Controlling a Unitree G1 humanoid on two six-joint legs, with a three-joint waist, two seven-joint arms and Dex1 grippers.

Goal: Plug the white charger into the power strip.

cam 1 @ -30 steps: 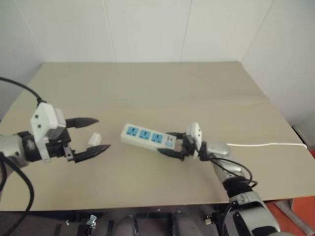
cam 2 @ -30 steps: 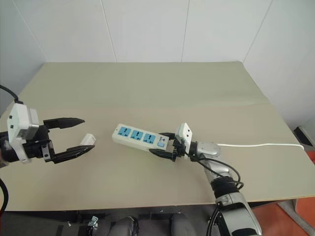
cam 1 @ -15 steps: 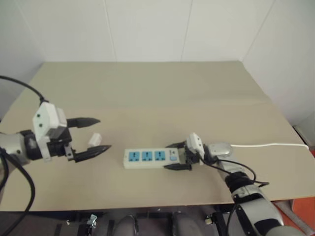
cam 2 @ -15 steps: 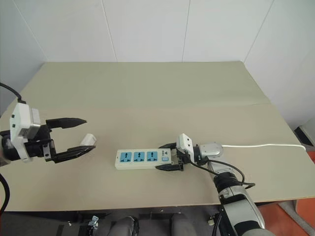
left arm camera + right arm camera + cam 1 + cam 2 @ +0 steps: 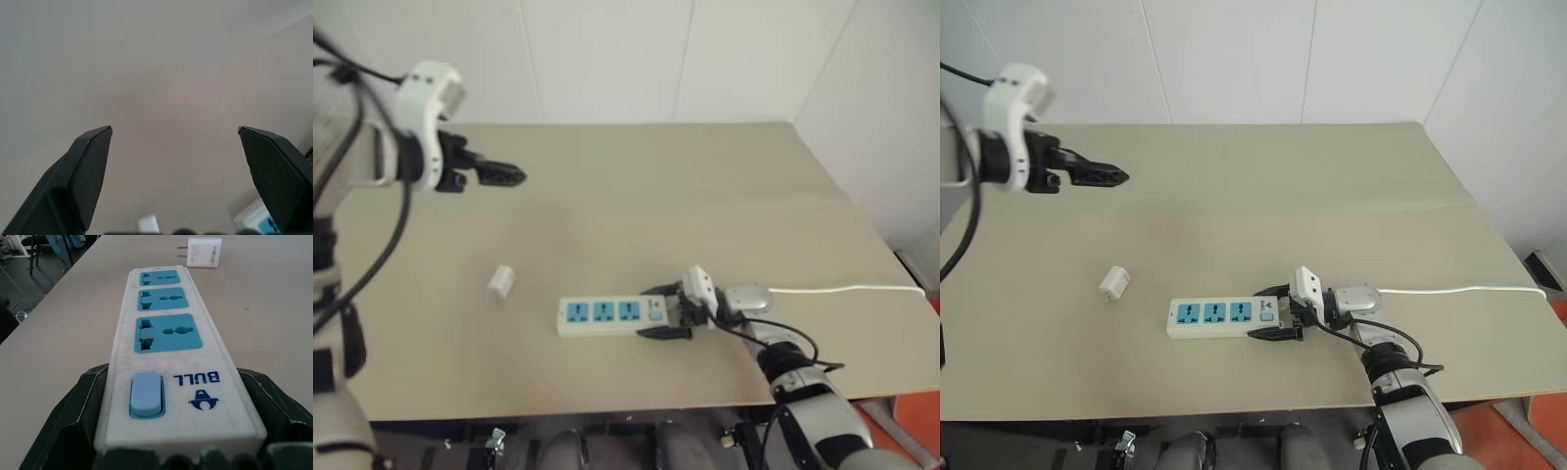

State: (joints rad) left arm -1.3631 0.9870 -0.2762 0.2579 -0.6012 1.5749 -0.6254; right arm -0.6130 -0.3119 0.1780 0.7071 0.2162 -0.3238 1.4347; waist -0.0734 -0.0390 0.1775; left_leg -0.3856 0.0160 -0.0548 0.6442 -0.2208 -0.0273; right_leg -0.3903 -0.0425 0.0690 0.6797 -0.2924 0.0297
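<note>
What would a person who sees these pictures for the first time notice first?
Probably the power strip with three blue sockets near the table's front edge, its switch end clamped by the right gripper. The white charger lies alone to its left, and the left gripper hangs open, high above the table.

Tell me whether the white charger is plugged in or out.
Out. The white charger lies on the table, apart from the power strip; all three sockets are empty.
</note>
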